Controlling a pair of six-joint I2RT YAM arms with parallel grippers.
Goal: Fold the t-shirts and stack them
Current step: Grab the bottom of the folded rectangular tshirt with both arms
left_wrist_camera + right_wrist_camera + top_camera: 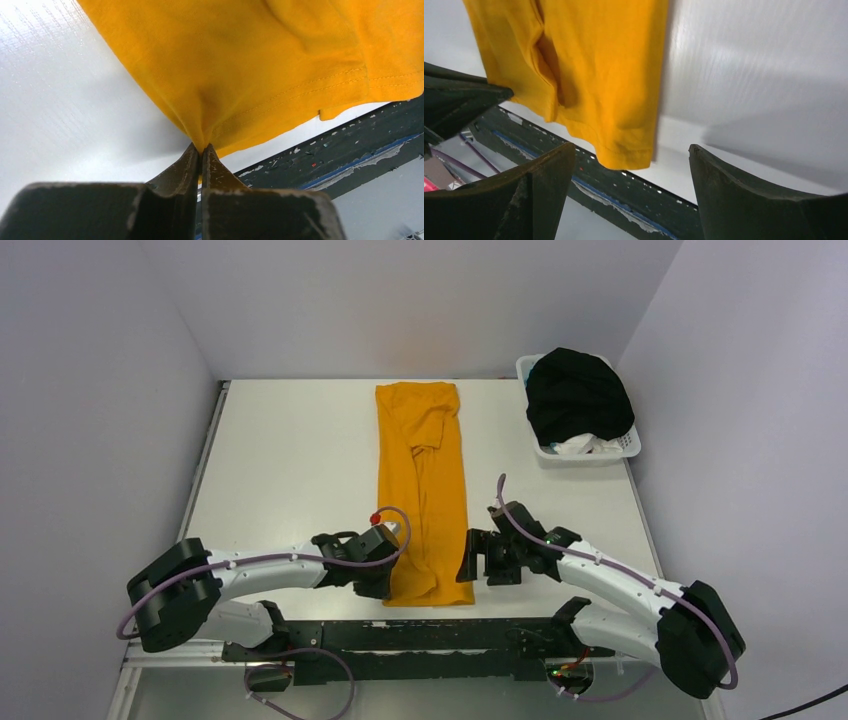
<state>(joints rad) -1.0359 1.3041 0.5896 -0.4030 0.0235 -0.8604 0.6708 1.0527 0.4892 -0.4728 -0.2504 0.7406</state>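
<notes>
The shirt (421, 490) lies as a long strip down the middle of the table (290, 460), sleeves folded in, hem at the near edge. My left gripper (202, 148) is pressed together on the hem's left corner, with cloth bunching up into the pinch. My right gripper (631, 150) is spread just beside the right corner and holds nothing. I read the step as taking both hem corners to fold the strip toward the collar. To do it well, I want the right to close over every layer at its corner, as deep as the left's bite. Then I lift both level and carry evenly so the edges land square. A black shirt (578, 395) sits in the basket (625, 445) at far right
</notes>
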